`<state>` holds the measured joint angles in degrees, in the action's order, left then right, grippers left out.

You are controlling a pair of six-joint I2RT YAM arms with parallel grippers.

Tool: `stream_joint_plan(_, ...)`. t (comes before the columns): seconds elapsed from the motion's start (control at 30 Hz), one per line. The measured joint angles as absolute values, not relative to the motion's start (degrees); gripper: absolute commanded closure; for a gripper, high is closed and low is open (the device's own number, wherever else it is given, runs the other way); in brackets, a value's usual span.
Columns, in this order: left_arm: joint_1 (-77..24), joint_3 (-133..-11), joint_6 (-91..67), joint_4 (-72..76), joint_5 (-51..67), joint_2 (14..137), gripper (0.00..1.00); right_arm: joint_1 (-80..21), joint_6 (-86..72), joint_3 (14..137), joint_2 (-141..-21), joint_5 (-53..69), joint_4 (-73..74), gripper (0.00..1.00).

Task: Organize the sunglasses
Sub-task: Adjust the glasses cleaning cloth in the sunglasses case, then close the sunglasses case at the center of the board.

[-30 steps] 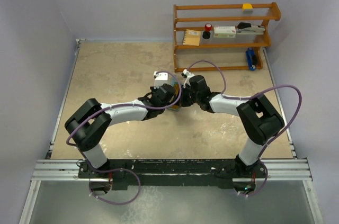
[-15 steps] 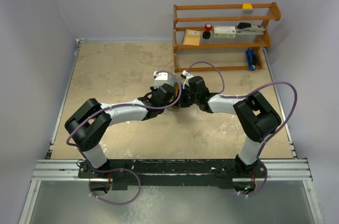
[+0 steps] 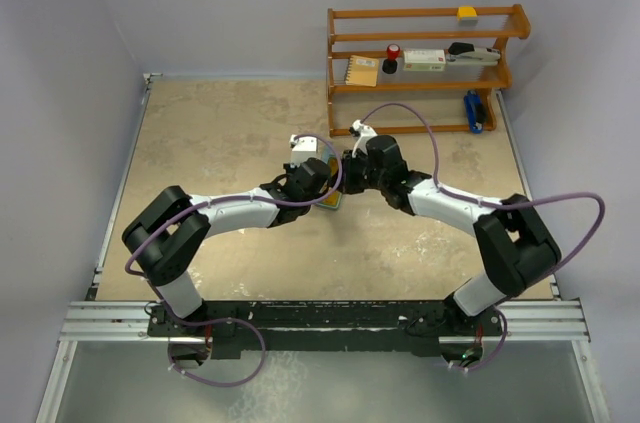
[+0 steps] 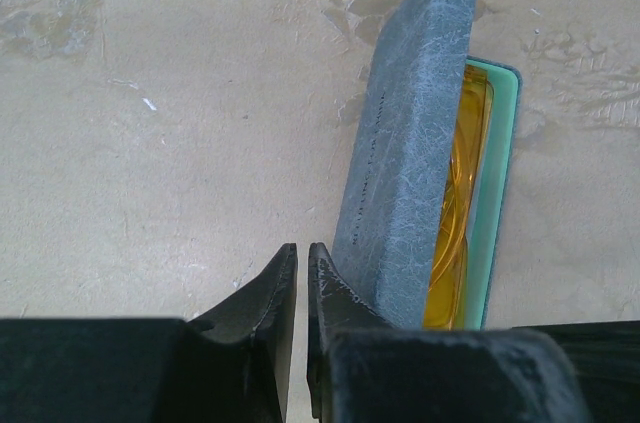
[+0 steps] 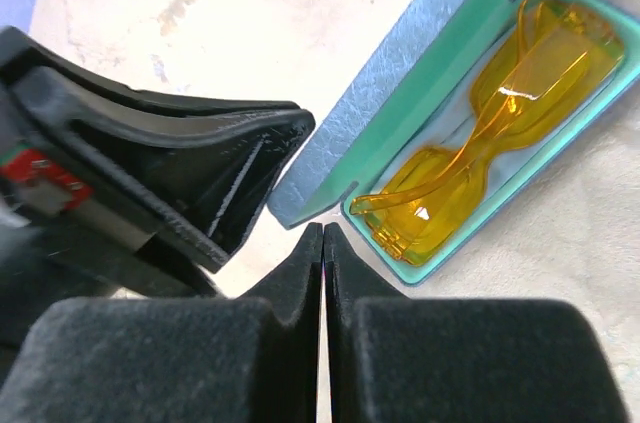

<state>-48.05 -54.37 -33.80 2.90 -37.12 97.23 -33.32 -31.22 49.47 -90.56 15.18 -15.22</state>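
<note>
**Sunglasses in the tray, lid half up**

The sunglasses (image 5: pixel 480 143) lie inside the open case (image 5: pixel 440 53), just ahead and right of the right fingers (image 5: pixel 298 288), which are pressed together on nothing. The left fingers (image 4: pixel 275 293), a slit apart and empty, sit beside the raised lid (image 4: pixel 405 143), whose long axis runs away from them. They look better placed to tip it closed.

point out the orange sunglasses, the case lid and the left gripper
sunglasses (image 5: pixel 478 138), right wrist view, on the narrow middle between the lenses
case lid (image 4: pixel 405 143), left wrist view, on its grey outer face
left gripper (image 4: pixel 301 253), left wrist view, midway between its fingertips
</note>
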Motion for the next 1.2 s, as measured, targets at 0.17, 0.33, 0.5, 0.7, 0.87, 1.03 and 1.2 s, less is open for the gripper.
stream_joint_plan(0.17, -48.03, -54.37, -33.8, 2.9, -37.04, 97.23, 0.94, -32.03, -30.87, 48.8, -86.96, 12.03, -13.8, 1.0)
stream_joint_plan(0.33, -48.01, -54.37, -33.82, 2.92, -36.49, 97.23, 0.93, -29.04, -31.16, 45.89, -87.37, 9.76, -12.47, 1.0)
stream_joint_plan(0.5, -48.01, -54.43, -33.52, 2.68, -36.45, 97.23, 0.88, -27.68, -31.38, 45.3, -91.26, 8.93, -12.32, 1.0)
stream_joint_plan(0.7, -47.0, -55.92, -32.88, 0.27, -36.01, 97.21, 0.76, -27.68, -31.53, 45.3, -94.78, 8.71, -13.56, 1.0)
stream_joint_plan(0.87, -45.58, -57.76, -31.59, -0.49, -34.39, 96.79, 0.72, -27.35, -31.62, 45.3, -96.82, 8.67, -15.35, 1.0)
stream_joint_plan(1.03, -43.92, -59.22, -30.11, -0.6, -31.33, 96.57, 0.72, -26.98, -32.01, 45.52, -98.96, 8.75, -17.19, 1.0)
stream_joint_plan(1.2, -42.85, -60.38, -29.3, 0.43, -27.4, 96.6, 0.77, -26.94, -32.08, 46.28, -100.18, 8.88, -18.55, 1.0)
